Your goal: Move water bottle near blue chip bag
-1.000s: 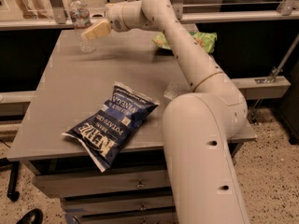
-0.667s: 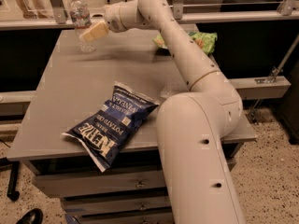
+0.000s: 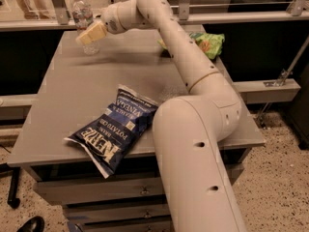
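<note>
The task is at its early part. The water bottle (image 3: 80, 12) stands upright in the upper left of the frame, close to the back edge of the counter (image 3: 63, 95) and well apart from the blue chip bag (image 3: 116, 129), which lies flat in the lower middle. The tool (image 3: 91, 33) is at the bottle, low against its front side and overlapping it in the camera view. It has not yet closed on the bottle and only stands beside it. So the reach looks done, while the carry and the setting down are, by this judgement, not yet done.

Between the bottle and the bag there is a wide bare stretch of gray counter, with nothing standing in the way. A green snack bag (image 3: 211, 42) lies at the upper right, away from this path. The bag's lower end seems to hang a little over the front edge, so the safer place to put the bottle is probably on the upper side of the bag, away from that edge. The robot's own thick arm (image 3: 193, 144) covers the lower right part.
</note>
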Robot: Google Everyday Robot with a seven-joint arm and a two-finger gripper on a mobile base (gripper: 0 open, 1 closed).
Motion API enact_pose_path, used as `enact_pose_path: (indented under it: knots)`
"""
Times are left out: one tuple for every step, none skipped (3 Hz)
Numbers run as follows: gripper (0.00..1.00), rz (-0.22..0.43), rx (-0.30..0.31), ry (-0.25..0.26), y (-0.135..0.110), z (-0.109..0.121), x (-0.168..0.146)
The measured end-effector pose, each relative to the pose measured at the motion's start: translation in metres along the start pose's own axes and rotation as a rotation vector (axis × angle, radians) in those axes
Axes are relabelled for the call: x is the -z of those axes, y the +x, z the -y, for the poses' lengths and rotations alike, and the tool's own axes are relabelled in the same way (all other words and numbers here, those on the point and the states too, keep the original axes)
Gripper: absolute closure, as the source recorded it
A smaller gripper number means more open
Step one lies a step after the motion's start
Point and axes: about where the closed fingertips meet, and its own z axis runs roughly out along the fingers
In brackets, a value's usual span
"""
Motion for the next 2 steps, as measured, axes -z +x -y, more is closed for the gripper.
enact_pose_path:
  knots:
    - [0.19,-0.002,-0.005,-0.021,-0.0025,-0.0063,-0.0049]
    - [0.41,-0.008,-0.016,-0.024,-0.0013,-0.0083,-0.0037]
